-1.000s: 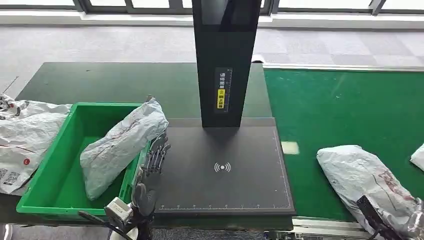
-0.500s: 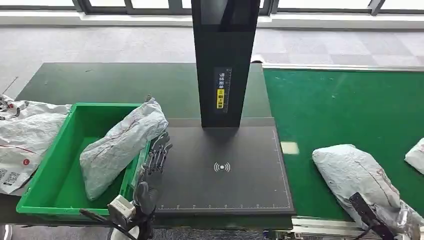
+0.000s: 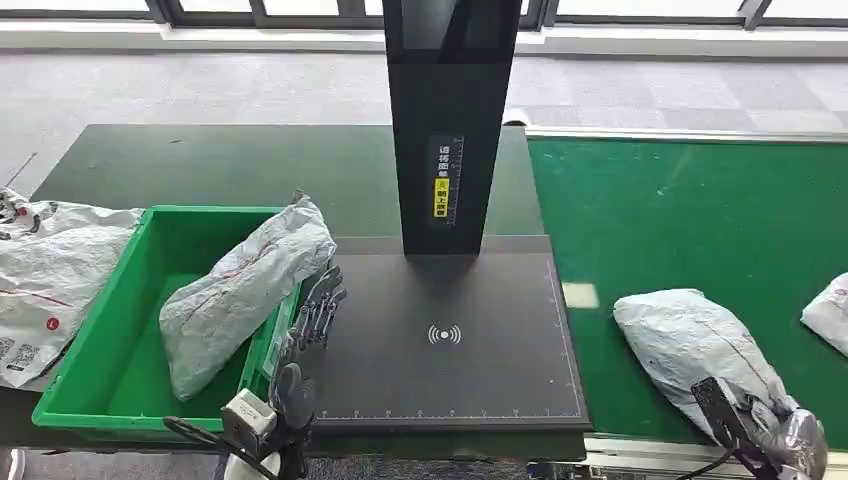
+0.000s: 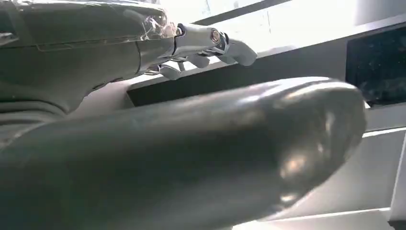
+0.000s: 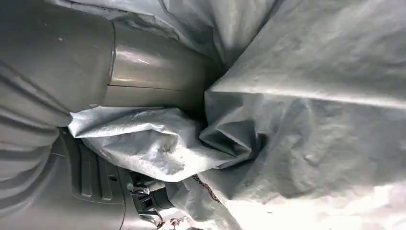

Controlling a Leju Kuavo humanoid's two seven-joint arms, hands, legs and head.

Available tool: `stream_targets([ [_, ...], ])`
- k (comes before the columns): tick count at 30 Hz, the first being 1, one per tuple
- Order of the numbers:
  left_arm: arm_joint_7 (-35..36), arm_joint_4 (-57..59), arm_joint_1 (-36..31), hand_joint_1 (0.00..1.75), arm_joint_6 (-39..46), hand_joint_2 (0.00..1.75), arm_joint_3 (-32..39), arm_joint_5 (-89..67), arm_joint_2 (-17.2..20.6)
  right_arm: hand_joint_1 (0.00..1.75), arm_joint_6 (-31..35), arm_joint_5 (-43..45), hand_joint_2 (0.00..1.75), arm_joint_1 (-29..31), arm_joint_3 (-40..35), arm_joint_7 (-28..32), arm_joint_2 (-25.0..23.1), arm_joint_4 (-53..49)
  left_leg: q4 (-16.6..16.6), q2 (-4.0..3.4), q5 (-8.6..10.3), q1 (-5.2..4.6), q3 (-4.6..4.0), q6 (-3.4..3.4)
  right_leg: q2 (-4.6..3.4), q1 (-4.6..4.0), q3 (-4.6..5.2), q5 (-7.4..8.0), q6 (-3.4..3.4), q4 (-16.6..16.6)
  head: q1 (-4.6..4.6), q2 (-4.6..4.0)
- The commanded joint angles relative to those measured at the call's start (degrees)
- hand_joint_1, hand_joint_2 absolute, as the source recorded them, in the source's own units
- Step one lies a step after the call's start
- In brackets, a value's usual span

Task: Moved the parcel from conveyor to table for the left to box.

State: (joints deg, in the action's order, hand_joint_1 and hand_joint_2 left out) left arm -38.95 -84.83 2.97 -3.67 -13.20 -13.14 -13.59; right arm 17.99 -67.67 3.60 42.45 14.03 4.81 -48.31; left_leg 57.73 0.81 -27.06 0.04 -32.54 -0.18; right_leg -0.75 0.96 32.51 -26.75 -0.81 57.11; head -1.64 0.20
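1. Leaning in the green bin (image 3: 95,390): a grey parcel, propped on the bin's right wall.
2. Left hand (image 3: 305,335) beside that wall, fingers straight and apart, holding nothing.
3. Black scanner plate (image 3: 450,340) at centre.
4. Task parcel (image 3: 700,355) on the green conveyor (image 3: 680,210), long axis running from far-left to near-right.
5. Right hand (image 5: 143,72) grips its near end, bag crumpled around the fingers.
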Motion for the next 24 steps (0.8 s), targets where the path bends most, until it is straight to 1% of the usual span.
stream_targets([
  [1,0.19,3.56,-1.73,0.0,0.28,0.0,-0.96,0.36,1.37,1.75,-0.44,0.26,1.75,-0.5,-1.21,-0.18,-2.55,-4.33,-0.08,-0.11,0.03,0.03,0.05,-0.04,0.01,-0.04,-0.04,0.05,0.06,-0.1,0.0,0.0],
  [8,0.19,3.56,-1.73,0.0,0.28,0.0,-0.96,0.36,1.37,1.75,-0.44,0.26,1.75,-0.5,-1.21,-0.18,-2.55,-4.33,-0.06,-0.06,0.02,0.02,0.03,-0.03,0.05,-0.03,-0.04,0.03,0.05,-0.07,0.0,0.0],
  [11,-0.14,3.36,-1.4,0.0,0.61,0.0,-1.06,0.5,1.44,1.75,2.13,5.02,1.75,-0.63,-0.44,4.31,-4.04,-7.93,-0.05,-0.07,0.01,0.0,0.04,-0.03,0.02,-0.01,-0.02,0.02,0.04,-0.05,0.0,0.0],
  [12,-0.3,3.3,-1.24,0.0,0.91,0.0,-1.1,0.5,1.35,1.75,3.86,8.13,1.75,-1.16,-0.19,6.71,-5.23,-11.35,-0.18,-0.17,0.05,0.04,0.1,-0.07,0.04,-0.07,-0.09,0.09,0.11,-0.2,0.0,0.0],
  [13,-0.34,3.29,-1.2,0.0,1.0,0.0,-1.13,0.5,1.32,1.75,4.72,9.4,1.75,-1.48,-0.17,7.87,-5.95,-13.33,-0.04,-0.08,0.01,-0.02,0.0,-0.03,0.01,0.01,0.03,0.01,0.04,-0.01,0.0,0.0],
  [15,-0.62,3.48,-1.1,0.0,1.43,0.0,-1.33,0.45,1.15,1.75,5.46,13.97,1.75,-4.61,-1.57,11.11,-9.39,-23.64,-0.04,-0.11,0.0,-0.04,-0.01,-0.04,-0.01,0.03,0.05,0.01,0.05,0.02,0.0,0.0],
  [17,-0.89,3.8,-1.2,0.0,1.9,0.0,-1.45,0.45,1.07,1.75,6.6,16.47,1.75,-7.27,-3.6,13.39,-11.97,-31.65,-0.03,-0.05,0.0,-0.02,-0.05,-0.05,0.04,0.02,0.09,-0.01,0.06,0.03,0.0,0.0],
  [19,-1.05,3.93,-1.26,0.0,2.2,0.0,-1.34,0.51,0.99,1.75,7.64,17.62,1.75,-9.4,-5.93,15.55,-13.77,-37.65,-0.07,-0.12,-0.01,0.01,-0.02,-0.08,0.05,-0.03,0.07,0.0,0.13,0.0,0.0,0.0],
  [20,-1.05,3.92,-1.25,0.0,2.3,0.0,-1.27,0.52,0.96,1.75,7.98,17.91,1.75,-9.94,-6.65,16.26,-14.26,-39.16,-0.03,-0.02,-0.02,0.01,-0.05,-0.07,0.1,-0.02,0.07,-0.03,0.09,0.04,0.0,0.0],
  [22,-1.05,3.58,-0.83,0.0,2.79,0.0,-1.0,0.54,0.84,1.75,10.6,17.8,1.75,-12.05,-10.05,18.61,-15.85,-44.14,-0.11,-0.16,-0.02,0.03,0.04,-0.1,0.02,-0.06,0.03,-0.01,0.14,-0.02,0.0,0.0],
  [23,-1.05,3.04,-0.19,0.0,3.32,0.0,-0.63,0.37,0.6,1.75,14.05,19.76,1.75,-14.12,-15.63,24.37,-16.09,-48.39,-0.06,-0.14,-0.03,0.02,-0.01,-0.09,0.02,-0.04,0.07,-0.02,0.12,0.04,0.0,0.0],
  [24,-1.05,2.61,0.3,0.0,3.51,0.0,-0.67,0.21,0.64,1.75,15.83,18.93,1.75,-16.0,-19.67,23.85,-17.54,-51.9,-0.04,-0.12,-0.03,-0.01,-0.07,-0.07,0.0,0.0,0.15,-0.04,0.1,0.1,0.0,0.0],
])
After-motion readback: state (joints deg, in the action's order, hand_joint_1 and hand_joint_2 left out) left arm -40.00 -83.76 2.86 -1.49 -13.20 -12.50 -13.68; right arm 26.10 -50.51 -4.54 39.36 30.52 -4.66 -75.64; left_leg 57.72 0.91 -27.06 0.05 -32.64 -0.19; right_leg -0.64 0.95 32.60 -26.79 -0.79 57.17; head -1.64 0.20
